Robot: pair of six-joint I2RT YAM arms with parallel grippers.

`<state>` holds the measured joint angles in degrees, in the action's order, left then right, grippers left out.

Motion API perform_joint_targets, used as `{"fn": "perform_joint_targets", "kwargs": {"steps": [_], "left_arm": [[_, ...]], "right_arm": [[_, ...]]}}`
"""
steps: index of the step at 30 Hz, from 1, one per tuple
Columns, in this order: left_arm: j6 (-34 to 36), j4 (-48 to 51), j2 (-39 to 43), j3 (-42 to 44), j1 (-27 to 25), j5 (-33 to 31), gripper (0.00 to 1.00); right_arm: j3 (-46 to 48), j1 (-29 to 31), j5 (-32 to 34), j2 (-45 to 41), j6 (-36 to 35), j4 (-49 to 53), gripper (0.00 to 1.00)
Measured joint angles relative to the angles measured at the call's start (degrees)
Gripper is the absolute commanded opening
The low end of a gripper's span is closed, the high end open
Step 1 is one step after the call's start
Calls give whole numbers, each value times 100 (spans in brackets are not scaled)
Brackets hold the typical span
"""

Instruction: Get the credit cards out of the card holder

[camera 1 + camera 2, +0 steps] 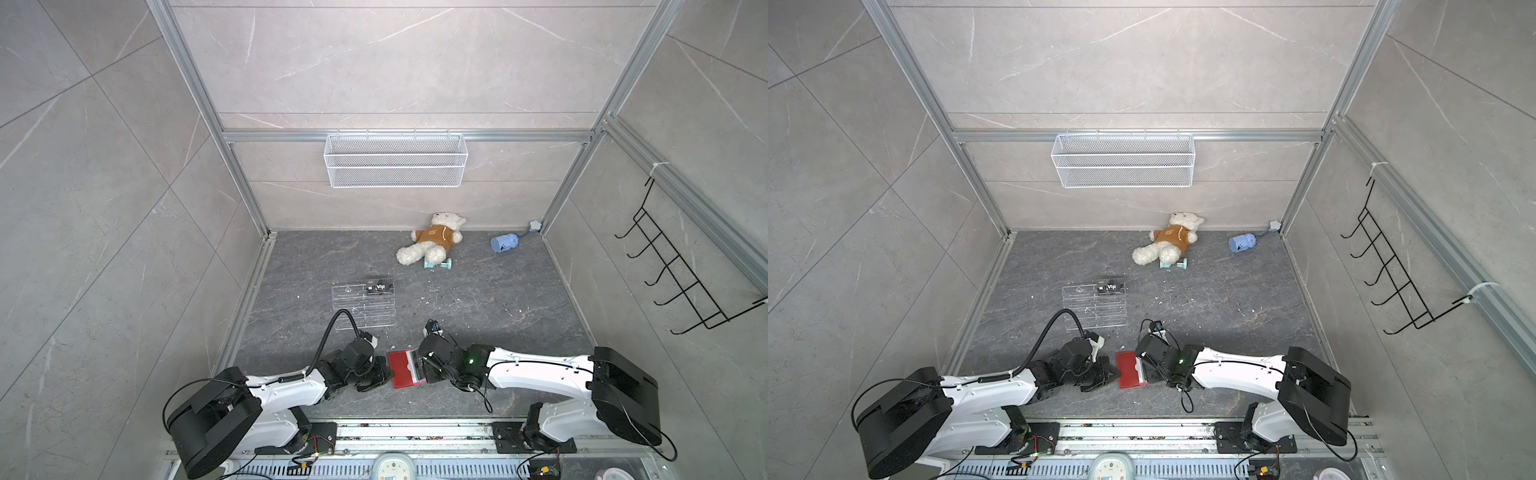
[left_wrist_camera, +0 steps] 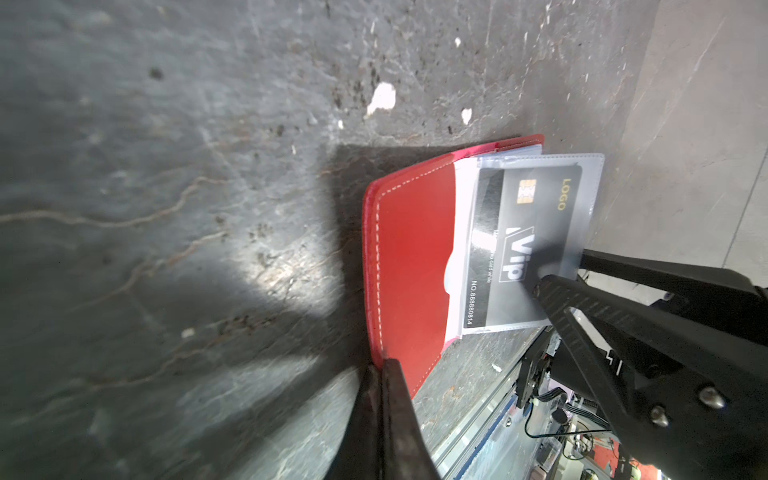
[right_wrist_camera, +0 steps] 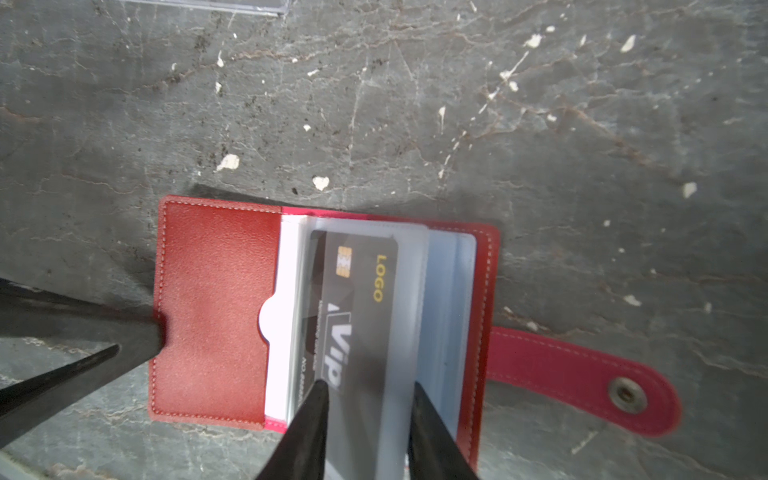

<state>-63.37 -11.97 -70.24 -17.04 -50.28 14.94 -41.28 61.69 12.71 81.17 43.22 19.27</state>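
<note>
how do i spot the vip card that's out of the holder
On the dark table, find the clear acrylic rack left of centre. A black card sits at its far right corner. Unlike the other Vip card, no red holder surrounds it.

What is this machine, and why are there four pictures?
It is a robot with a white left arm and a white right arm, working on a dark grey stone-look table. Two pictures look down from above; the other two come from a camera on each wrist. A flat red folding card holder lies open. The left hand is shut, its tip at the red cover's edge. The right hand is open, one finger each side of a clear sleeve holding a black "Vip" card. Farther back are a clear plastic rack carrying another black Vip card and a white teddy bear in a brown shirt.
</note>
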Motion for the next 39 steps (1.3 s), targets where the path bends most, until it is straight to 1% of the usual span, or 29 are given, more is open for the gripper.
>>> {"fn": "perform_joint_targets", "kwargs": {"steps": [3, 6, 11, 23, 30, 33, 39], "left_arm": [[52, 59, 2, -31, 0, -22, 0], [105, 190, 33, -83, 0, -85, 7], [190, 752, 345, -262, -13, -304, 24], [240, 2061, 1394, -820, -22, -815, 48], [236, 2658, 1838, -949, -24, -1121, 55], [236, 3008, 1961, -1029, -26, -1252, 56], [205, 3344, 2168, -1056, -26, -1449, 57]], "right_arm": [[85, -7, 0, -48, 59, 4, 34], [149, -33, 0, -127, 94, 9, 34], [168, -79, 2, -256, 101, 33, 35], [326, -452, 57, -920, 70, 210, 36], [455, -756, -94, -1373, 2, 214, 35], [520, -824, -203, -1488, -39, 170, 33], [546, -848, -435, -1510, -81, 13, 31]]}}
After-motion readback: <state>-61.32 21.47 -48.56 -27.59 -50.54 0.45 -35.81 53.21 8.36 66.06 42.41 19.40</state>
